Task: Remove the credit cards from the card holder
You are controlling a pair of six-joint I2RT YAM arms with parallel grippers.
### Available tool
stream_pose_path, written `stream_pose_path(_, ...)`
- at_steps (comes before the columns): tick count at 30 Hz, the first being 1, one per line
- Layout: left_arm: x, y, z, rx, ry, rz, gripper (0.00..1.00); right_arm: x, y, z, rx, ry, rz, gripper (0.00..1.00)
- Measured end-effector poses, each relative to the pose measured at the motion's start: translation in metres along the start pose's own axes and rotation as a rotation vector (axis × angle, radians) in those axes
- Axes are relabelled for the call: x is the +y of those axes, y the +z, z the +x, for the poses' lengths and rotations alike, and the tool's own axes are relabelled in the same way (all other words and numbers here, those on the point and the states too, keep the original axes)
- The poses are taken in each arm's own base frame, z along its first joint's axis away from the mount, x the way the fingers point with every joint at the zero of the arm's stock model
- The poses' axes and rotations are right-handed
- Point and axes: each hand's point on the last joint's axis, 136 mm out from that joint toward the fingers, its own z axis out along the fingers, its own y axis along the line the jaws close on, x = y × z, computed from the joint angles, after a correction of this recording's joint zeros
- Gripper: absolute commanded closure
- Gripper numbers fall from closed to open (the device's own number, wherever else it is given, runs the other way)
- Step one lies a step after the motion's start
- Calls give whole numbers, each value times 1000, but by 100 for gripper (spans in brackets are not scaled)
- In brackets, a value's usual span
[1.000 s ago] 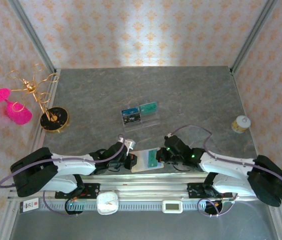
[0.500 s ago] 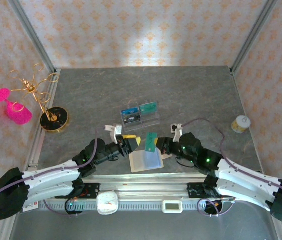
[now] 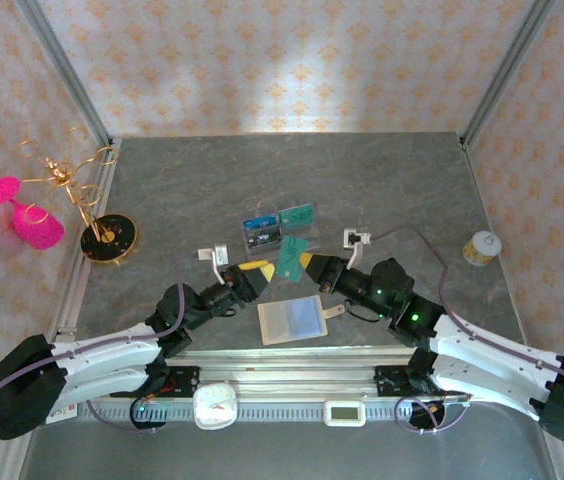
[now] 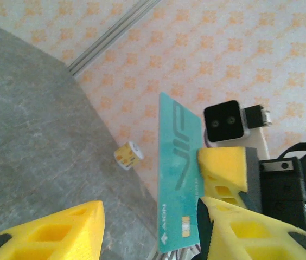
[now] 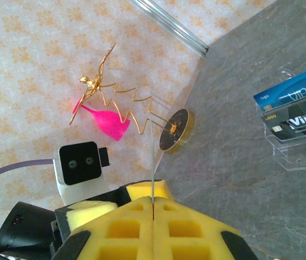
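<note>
Pinching the thin teal-green plastic card (image 3: 288, 262) at frame centre, right gripper (image 3: 306, 261) is clamped tight; left gripper (image 3: 254, 269) gapes empty beside it, tan card holder (image 3: 290, 320) lying below.

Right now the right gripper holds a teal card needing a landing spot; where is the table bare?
Bare: the far table behind the clear tray, and the stretch between that tray and the small jar. Crowded: front centre, where the left gripper, the right gripper with the teal card and the card holder cluster.
</note>
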Motion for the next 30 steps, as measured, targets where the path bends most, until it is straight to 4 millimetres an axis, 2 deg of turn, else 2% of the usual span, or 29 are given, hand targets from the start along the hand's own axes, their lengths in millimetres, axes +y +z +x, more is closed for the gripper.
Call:
stream_pose_path(6, -4, 3, -3, -21, -27, 29, 57, 4, 8, -3, -21, 3, -25, 100)
stream_pose_path(12, -7, 2, -6, -39, -54, 54, 63, 16, 14, -4, -61, 11, -64, 100)
stream_pose_path(14, -9, 2, -8, -48, -64, 66, 71, 19, 16, 0, -68, 11, -64, 100)
stream_pose_path(18, -14, 3, -12, -67, -78, 93, 100, 19, 23, 10, -71, 12, -49, 100)
stream_pose_path(24, -11, 2, -17, -47, -42, 76, 100, 7, 25, 10, -67, 2, 28, 95)
stream_pose_path(26, -13, 7, -23, -15, 12, 57, 100, 0, 17, 1, -74, -5, 65, 95)
stream_pose_path(30, -16, 33, -55, 51, 202, -26, 100, -29, -18, -49, -195, -9, 176, 95)
